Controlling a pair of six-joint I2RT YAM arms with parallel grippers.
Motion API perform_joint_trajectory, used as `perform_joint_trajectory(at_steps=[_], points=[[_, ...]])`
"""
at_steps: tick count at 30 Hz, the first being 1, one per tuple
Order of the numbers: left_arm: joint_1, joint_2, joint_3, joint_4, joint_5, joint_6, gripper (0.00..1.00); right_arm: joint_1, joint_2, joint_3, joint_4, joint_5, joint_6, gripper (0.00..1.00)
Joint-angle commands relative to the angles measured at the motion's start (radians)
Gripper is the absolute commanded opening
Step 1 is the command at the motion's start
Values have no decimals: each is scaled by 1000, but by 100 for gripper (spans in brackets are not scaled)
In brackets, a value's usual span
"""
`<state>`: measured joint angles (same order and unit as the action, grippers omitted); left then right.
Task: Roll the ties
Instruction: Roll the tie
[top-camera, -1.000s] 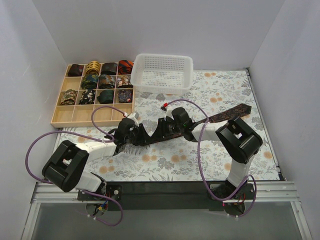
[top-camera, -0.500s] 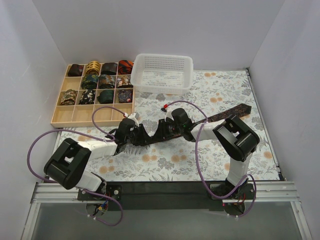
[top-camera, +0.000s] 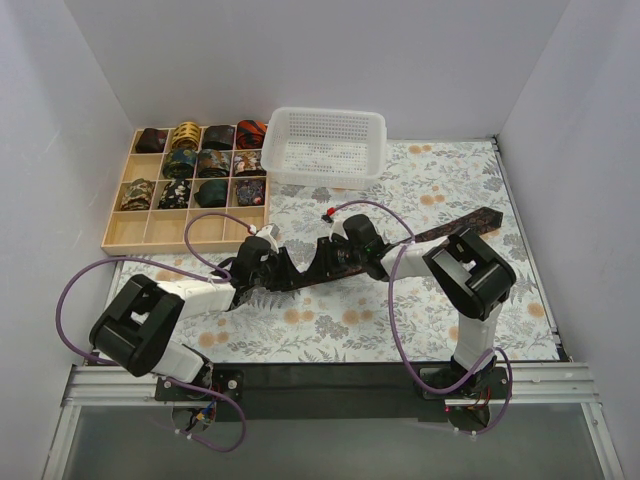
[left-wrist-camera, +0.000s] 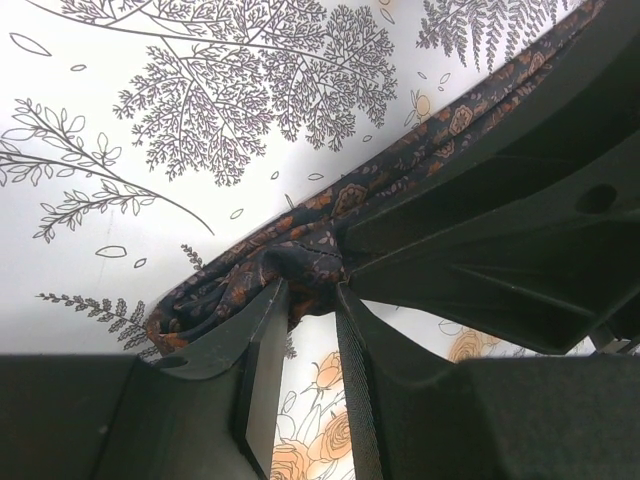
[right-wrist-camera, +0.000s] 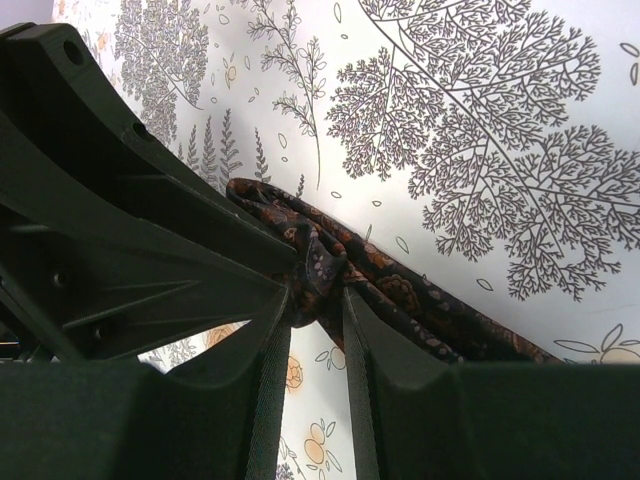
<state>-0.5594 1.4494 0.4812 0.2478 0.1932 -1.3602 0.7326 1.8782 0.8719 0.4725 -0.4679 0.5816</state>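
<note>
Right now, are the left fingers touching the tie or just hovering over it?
Touching. The left wrist view shows the left fingers part open around a bunched fold of the tie, with fabric right at their tips and a visible gap between them.

no legible text, no readable labels, brands, numbers or signs

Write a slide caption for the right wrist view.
Right gripper pinching a bunched dark patterned tie on a floral tablecloth.
</note>
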Motion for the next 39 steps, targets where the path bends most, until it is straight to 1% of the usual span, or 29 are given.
perform_joint_trajectory(at_steps=[1, 7, 12, 15, 17, 19, 21, 22, 23, 26, 27, 30, 32, 39], points=[[-28, -11, 8, 114, 75, -7, 28, 27, 39, 35, 18, -17, 11, 29], [-28, -27, -7, 136, 81, 1, 28, 21, 71, 29, 15, -14, 26, 24], [-28, -37, -23, 151, 83, 1, 27, 17, 68, 29, 11, -6, 23, 20], [-28, -41, -23, 150, 81, 7, 27, 16, 71, 27, 2, -2, 17, 13], [-28, -52, -18, 142, 80, 12, 28, 11, 68, 19, -11, 9, 15, 6], [-28, -95, -7, 121, 55, 30, 29, 2, 61, 12, -23, 17, 12, 4], [-28, -139, 2, 64, 28, 44, 31, -10, 49, -2, -31, 26, 4, 4], [-27, -185, 2, 39, -7, 59, 32, -21, 45, -7, -35, 26, 4, 4], [-27, -211, 3, -14, -32, 67, 33, -25, 38, -8, -37, 25, -2, 4], [-8, -283, -18, -106, -78, 91, 39, -36, 35, -11, -46, 18, -17, 3], [1, -294, -27, -120, -72, 92, 44, -38, 36, -11, -48, 15, -20, 3], [36, -322, -84, -116, -38, 66, 49, -42, 45, -10, -48, 3, -23, 3], [44, -319, -116, -78, -23, 50, 50, -42, 50, -5, -48, -3, -25, 3], [96, -209, -136, 8, 64, 46, 51, -45, 52, -5, -48, -11, -29, 3]])
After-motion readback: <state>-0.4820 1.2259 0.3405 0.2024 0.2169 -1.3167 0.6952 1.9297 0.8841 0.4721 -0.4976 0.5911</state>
